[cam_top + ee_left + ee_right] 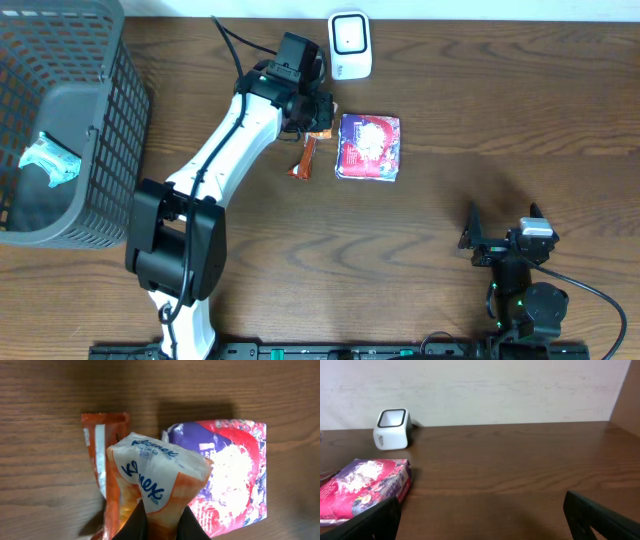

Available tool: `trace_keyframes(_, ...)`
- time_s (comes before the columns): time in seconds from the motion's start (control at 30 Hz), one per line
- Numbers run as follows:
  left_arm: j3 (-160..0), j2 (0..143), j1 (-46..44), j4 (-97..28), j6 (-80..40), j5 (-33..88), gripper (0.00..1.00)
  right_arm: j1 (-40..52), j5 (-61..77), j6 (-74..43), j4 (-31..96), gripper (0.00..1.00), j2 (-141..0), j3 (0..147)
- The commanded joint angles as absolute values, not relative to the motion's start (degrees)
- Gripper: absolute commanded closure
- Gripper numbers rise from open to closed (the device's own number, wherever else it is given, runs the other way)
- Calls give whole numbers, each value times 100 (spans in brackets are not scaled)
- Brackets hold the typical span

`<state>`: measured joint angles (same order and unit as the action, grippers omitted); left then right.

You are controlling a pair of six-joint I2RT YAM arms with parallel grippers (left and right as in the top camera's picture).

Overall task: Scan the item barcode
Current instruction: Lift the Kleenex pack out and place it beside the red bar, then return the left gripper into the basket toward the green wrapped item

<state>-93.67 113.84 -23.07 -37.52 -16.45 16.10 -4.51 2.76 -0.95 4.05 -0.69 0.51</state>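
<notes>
Left jaws clenched on Kleenex pack (157,477), pinching its orange lower end; pack held over tabletop (480,110), near white scanner (350,45). Under pack: orange wrapper (102,460) lying flat, red-and-purple packet (235,475) just beside it. Right jaws spread wide, grasping nothing, low over tabletop by front edge, well apart from items. Grey basket (115,115) stood at left, teal item (48,160) inside.

Left hand (318,118) hangs beside the red packet (369,147), near the white scanner (350,45).
</notes>
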Motion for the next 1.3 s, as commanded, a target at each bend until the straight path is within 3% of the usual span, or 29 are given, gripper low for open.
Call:
trace_keyframes(0.0, -9308, 11445, -2451, -3763, -1559, 1219, 93, -408, 270, -34, 416, 1, -34, 32)
trace_keyframes(0.23, -9297, 11828, -2696, -3767, -1577, 980, 92, -408, 270, -34, 416, 1, -34, 32)
trace_keyframes(0.37, -9297, 11852, -2773, -3756, -1575, 978, 64, -408, 270, -34, 416, 1, -34, 32)
trace_keyframes(0.7, -9435, 11465, -2727, -3524, -1573, 978, 60, -408, 270, -34, 416, 1, -34, 32)
trace_keyframes(1.07, -9675, 9773, -2303, -2998, -1564, 972, 53, -408, 270, -36, 416, 1, -32, 32)
trace_keyframes(1.27, -9675, 9043, -1588, -3037, -1505, 932, 43, -408, 270, -34, 416, 1, -34, 32)
